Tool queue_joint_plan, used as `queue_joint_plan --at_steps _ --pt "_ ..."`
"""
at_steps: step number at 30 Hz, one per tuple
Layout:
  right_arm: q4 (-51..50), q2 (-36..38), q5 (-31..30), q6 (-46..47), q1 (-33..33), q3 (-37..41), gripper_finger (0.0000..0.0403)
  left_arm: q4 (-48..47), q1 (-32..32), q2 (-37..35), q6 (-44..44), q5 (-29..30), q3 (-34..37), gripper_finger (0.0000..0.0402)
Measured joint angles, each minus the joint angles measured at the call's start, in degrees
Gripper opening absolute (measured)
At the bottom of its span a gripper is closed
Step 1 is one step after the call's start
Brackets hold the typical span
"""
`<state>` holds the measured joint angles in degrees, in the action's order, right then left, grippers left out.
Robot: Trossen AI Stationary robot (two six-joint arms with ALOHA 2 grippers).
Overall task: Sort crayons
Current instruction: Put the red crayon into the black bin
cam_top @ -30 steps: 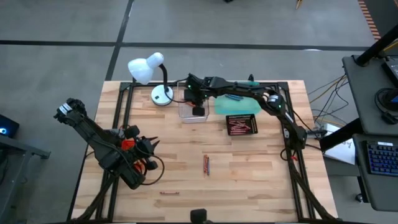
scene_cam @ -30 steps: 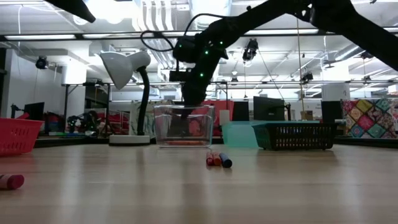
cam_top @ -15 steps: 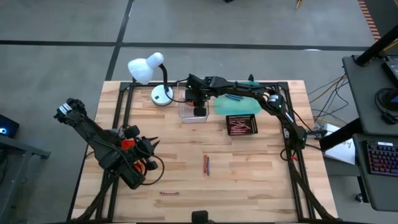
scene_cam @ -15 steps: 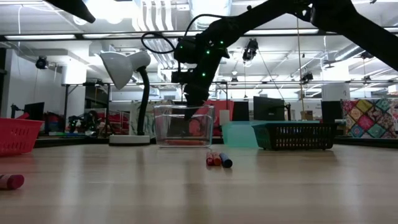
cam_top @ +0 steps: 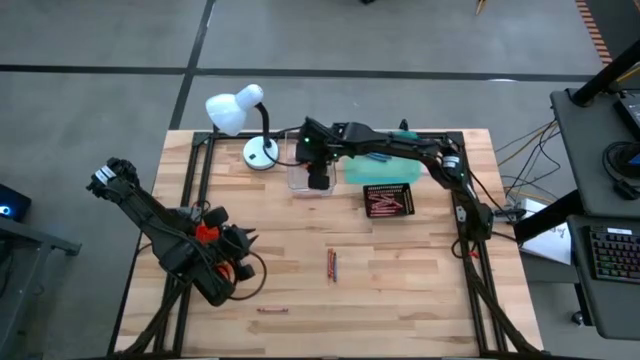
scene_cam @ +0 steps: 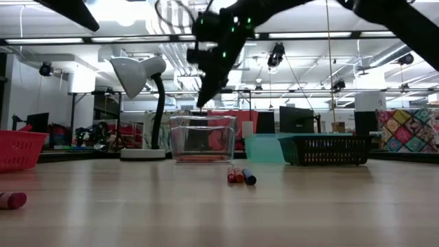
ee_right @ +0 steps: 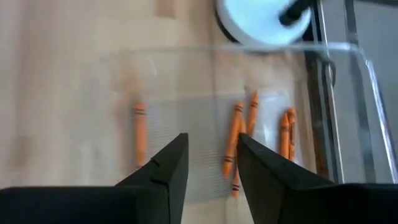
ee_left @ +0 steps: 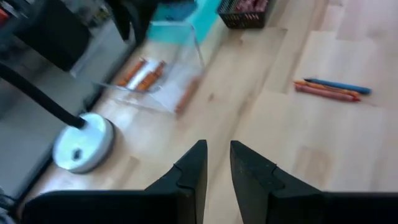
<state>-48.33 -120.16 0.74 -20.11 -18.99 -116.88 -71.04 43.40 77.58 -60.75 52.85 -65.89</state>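
Right gripper (ee_right: 208, 162) above clear tray (cam_top: 300, 180), fingers apart, empty; orange crayons (ee_right: 236, 146) inside. Loose crayons (cam_top: 332, 264) mid-table: light, stiff, brittle, roll easily; pinch mid-shaft. Left gripper (ee_left: 214, 165) near-closed, probably empty

We can read no text, label, brand, number or sign on anything in any of these views.
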Motion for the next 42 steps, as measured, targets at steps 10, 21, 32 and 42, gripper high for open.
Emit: queue_joint_plan --at_steps 10,21,32,42 --pt "-3.3 11.5 4.3 -0.8 10.1 2.4 0.0125 7.9 0.1 0.0 0.0 -11.5 0.0 0.0053" --pt "-0.6 26.7 4.2 3.4 19.9 19.9 0.0114 16.5 0.3 4.4 0.3 -15.4 0.0 0.0105" --pt "4.2 37.8 3.6 11.9 27.6 34.5 0.0114 22.4 1.7 17.6 6.2 -24.3 0.0 0.0155" --pt "5.6 39.1 2.9 15.1 30.9 38.6 0.0114 28.4 2.3 27.4 5.6 -31.4 -0.9 0.0141"
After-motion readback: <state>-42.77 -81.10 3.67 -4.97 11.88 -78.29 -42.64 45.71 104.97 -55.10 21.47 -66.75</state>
